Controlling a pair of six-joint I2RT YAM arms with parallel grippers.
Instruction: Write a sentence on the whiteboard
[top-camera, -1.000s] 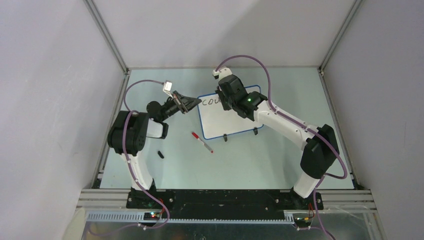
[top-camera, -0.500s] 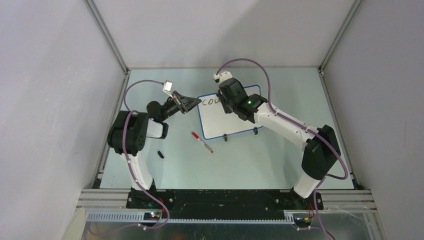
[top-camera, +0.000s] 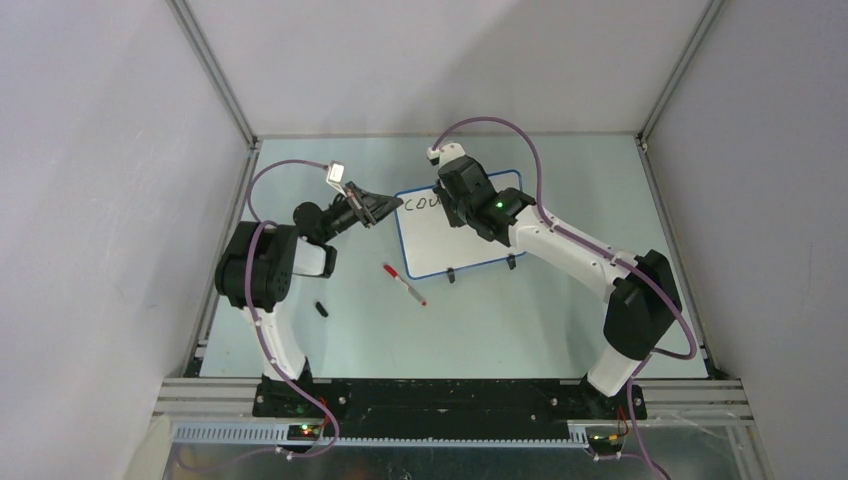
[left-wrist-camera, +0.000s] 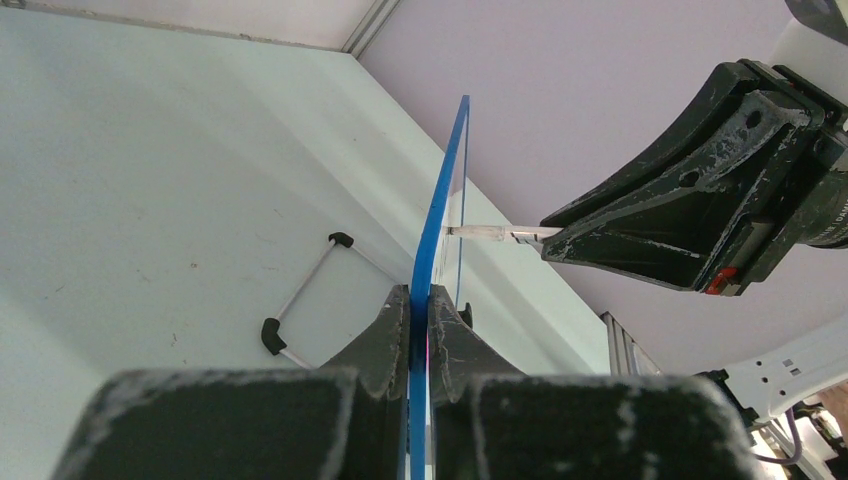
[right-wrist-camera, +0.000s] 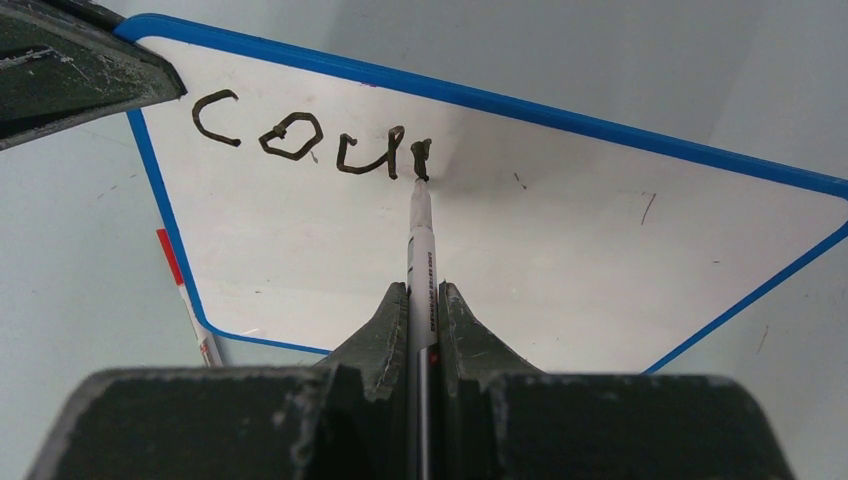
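A red pen (top-camera: 404, 284) is lying on my table (top-camera: 520, 320), a small black cap (top-camera: 321, 308) sitting apart at its nine o'clock.

You've got a white rectangular whiteboard (right-wrist-camera: 560, 250) with a thin blue rim and black marker lettering (right-wrist-camera: 300, 140). The slim white marker (right-wrist-camera: 419, 250) carries black print. A white pen with a red end (top-camera: 404, 284) and a small black cap (top-camera: 321, 308) show against your pale green tabletop (top-camera: 520, 320). The left gripper (left-wrist-camera: 420, 300) and right gripper (right-wrist-camera: 422, 300) are dark grey with whitish scuffs.
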